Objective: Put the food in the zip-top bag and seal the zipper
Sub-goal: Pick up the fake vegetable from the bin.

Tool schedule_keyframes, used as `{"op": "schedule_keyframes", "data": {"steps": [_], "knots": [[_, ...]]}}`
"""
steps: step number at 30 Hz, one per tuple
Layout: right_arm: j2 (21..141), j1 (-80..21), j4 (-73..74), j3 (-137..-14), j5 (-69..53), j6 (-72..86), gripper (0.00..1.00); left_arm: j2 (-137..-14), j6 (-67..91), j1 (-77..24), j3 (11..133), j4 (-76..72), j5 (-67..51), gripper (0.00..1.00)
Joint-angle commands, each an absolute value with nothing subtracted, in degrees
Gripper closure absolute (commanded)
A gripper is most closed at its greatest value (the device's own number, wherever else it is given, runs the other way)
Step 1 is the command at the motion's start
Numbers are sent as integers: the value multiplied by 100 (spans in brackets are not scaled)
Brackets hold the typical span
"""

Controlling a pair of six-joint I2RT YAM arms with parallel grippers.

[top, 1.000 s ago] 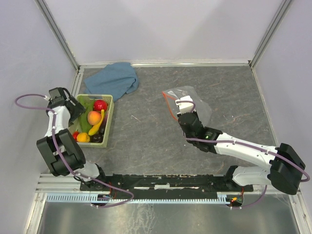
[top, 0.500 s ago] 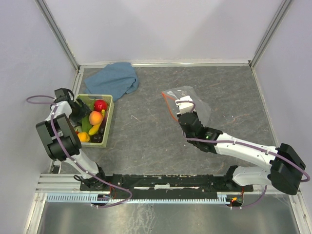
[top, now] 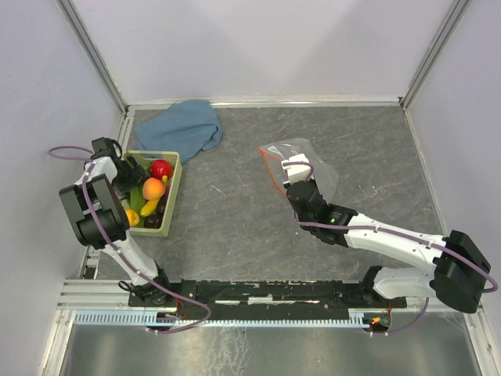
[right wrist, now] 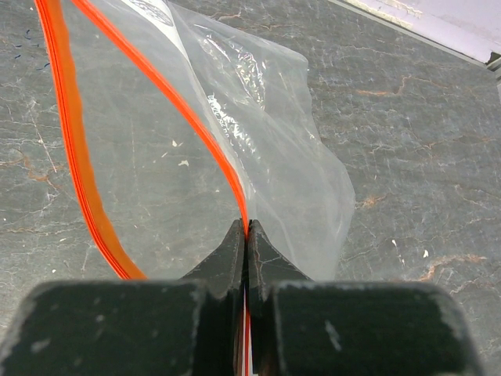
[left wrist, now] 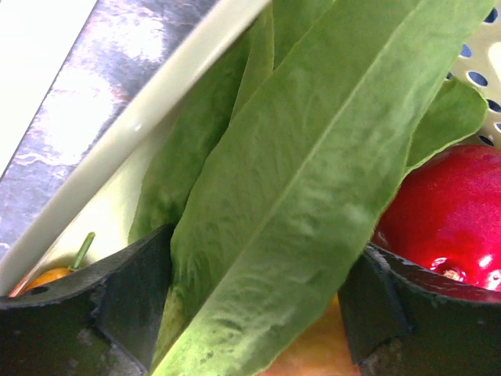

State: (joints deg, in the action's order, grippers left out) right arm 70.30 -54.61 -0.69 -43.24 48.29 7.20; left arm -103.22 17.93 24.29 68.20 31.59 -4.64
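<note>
The food lies in a pale green basket (top: 178, 184): a red fruit (top: 161, 168), an orange one (top: 153, 188), a banana (top: 150, 207) and a green leaf (left wrist: 313, 180). My left gripper (top: 125, 168) is down in the basket's left end, open, with one finger (left wrist: 125, 290) on each side of the leaf and the red fruit (left wrist: 454, 219) to its right. The clear zip-top bag (top: 305, 157) lies right of centre with its mouth open. My right gripper (right wrist: 247, 229) is shut on the bag's red-orange zipper (right wrist: 188, 117), pinching one side of the strip.
A blue cloth (top: 182, 125) is bunched at the back, just behind the basket. The basket's rim (left wrist: 156, 110) runs close along the left wall rail. Grey table surface lies between basket and bag.
My left arm has swung down and in, bringing its gripper into the basket's left end over the leaf. The right gripper and the bag have not moved.
</note>
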Motion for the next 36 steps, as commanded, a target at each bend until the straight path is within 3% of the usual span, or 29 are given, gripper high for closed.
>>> {"op": "schedule_keyframes", "data": {"steps": [1,12,16,36], "knots": [[6975,-5449,-343,-4317,4864,755,96,-10475,1508,2326,6837,3205,-364,26],[6994,-5449,-268,-4355,4844,771,96,-9545,1465,2071,6656,3175,392,63],[7002,-5449,-254,-4368,4843,780,97,-9350,1468,2042,6596,3075,467,71],[6979,-5448,-228,-4368,4790,783,97,-8939,1425,2023,6825,2237,1044,69]]}}
